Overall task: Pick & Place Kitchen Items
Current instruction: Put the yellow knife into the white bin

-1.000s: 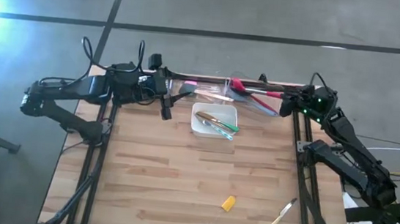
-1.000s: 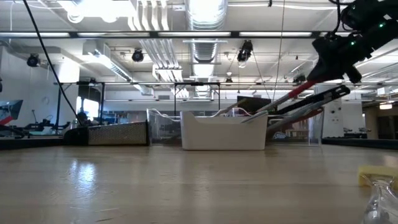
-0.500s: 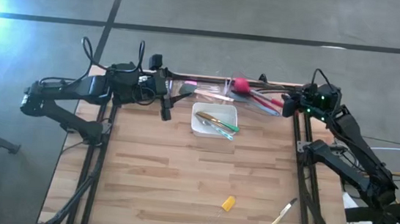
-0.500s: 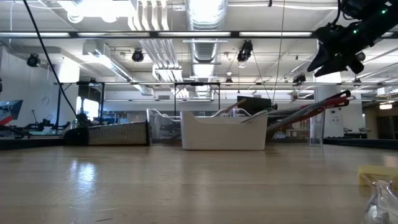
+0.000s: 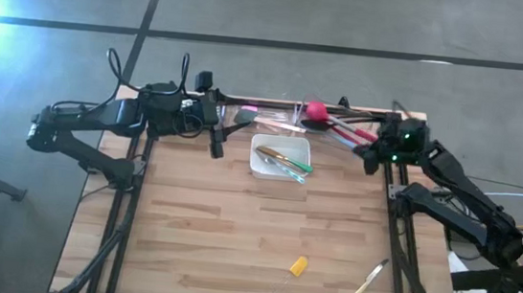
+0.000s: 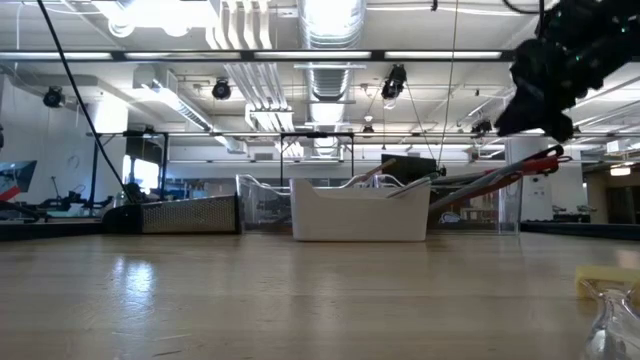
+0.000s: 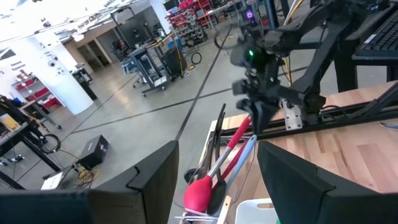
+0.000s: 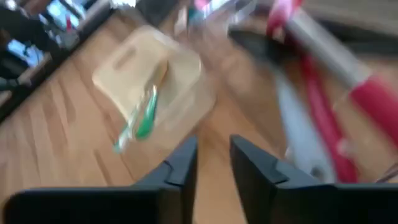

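right gripper [image 5: 368, 157] hovering empty, fingers narrowly parted, upper right | red spatulas [image 5: 336, 125] lying binned; left gripper [image 5: 216, 142] waiting open, upper left

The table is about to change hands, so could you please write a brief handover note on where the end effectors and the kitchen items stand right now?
Left end effector: open, empty, parked at the table's back left.
Right end effector: empty, narrow gap between its fingers, hanging at the back right beside the clear bin.
Done: red-handled utensils lie in that bin; a green-handled utensil and another lie in the white square tray.
Left: the small yellow piece and the wooden-handled utensil lie on the table's front right, untouched.
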Tool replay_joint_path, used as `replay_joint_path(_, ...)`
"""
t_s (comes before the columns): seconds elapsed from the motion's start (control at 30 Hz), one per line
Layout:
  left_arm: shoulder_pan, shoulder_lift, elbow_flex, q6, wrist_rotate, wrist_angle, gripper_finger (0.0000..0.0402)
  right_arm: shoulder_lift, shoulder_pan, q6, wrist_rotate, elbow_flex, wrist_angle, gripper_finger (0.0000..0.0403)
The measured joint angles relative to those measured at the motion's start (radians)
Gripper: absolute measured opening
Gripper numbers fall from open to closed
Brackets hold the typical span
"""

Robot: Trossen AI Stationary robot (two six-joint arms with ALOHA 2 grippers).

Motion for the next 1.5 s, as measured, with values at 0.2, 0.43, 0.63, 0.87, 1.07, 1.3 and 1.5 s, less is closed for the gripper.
replay_joint_path(0.2,0.000,0.000,0.000,0.022,0.000,0.000,0.0225,0.012,0.074,0.027,0.035,-0.034,0.075,0.0014)
replay_joint_path(0.43,0.000,0.002,-0.001,0.038,0.000,0.000,0.0225,0.115,0.167,0.033,0.081,-0.024,0.033,0.0008)
replay_joint_path(0.63,0.000,0.018,-0.002,0.073,0.000,0.000,0.0225,0.259,0.242,-0.018,0.149,0.031,-0.040,0.0008)
replay_joint_path(0.87,0.000,0.038,-0.003,0.090,0.000,0.000,0.0225,0.417,0.266,-0.067,0.248,0.125,-0.146,0.0008)
replay_joint_path(1.07,0.002,0.040,-0.004,0.099,0.000,0.000,0.0225,0.526,0.266,-0.105,0.341,0.187,-0.196,0.0008)
replay_joint_path(1.3,0.002,0.040,-0.004,0.109,-0.001,0.000,0.0225,0.641,0.264,-0.139,0.453,0.243,-0.258,0.0008)
replay_joint_path(1.5,0.002,0.040,-0.004,0.114,-0.001,0.000,0.0225,0.697,0.264,-0.147,0.556,0.271,-0.258,0.0008)
